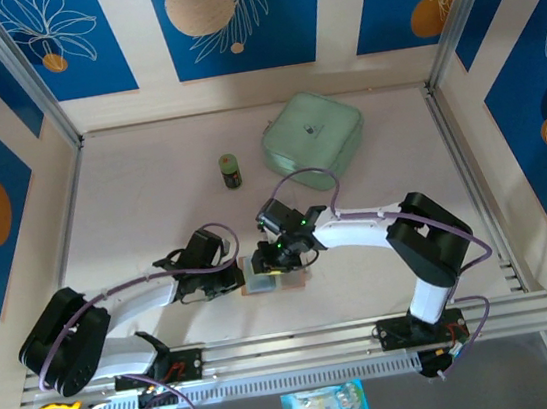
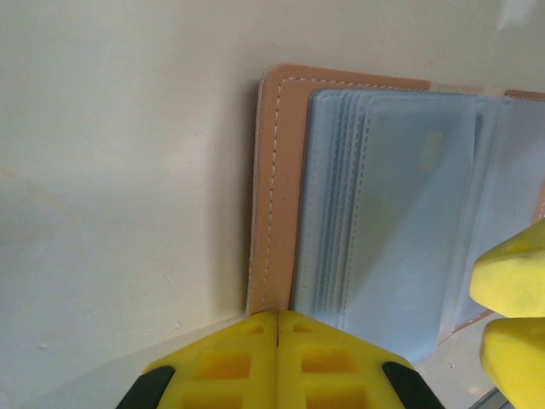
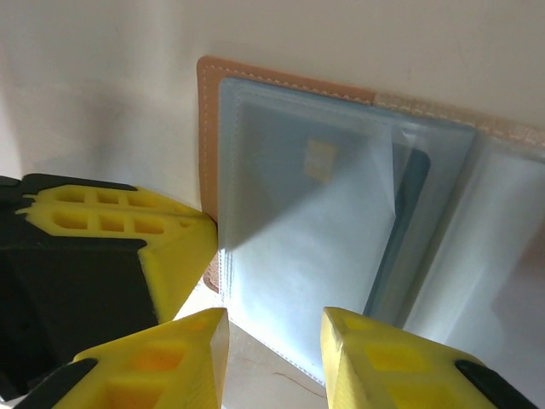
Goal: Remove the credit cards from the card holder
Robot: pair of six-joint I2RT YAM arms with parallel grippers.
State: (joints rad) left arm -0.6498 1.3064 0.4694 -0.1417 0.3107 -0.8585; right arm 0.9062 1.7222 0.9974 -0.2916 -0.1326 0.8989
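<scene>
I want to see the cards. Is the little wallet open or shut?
Open. The card holder lies spread flat, its see-through pockets facing up, with a dark card tucked inside one.

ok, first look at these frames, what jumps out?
The open card holder at the near middle of the table, with both grippers on it: the left gripper shut at its leather edge, the right gripper open at the clear pockets. Behind, a mint-green zip case sits at the far side.

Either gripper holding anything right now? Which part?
Yes, the left one. Left gripper is shut, pinching the card holder's corner. Right gripper is open, jaws astride a sleeve edge.
</scene>
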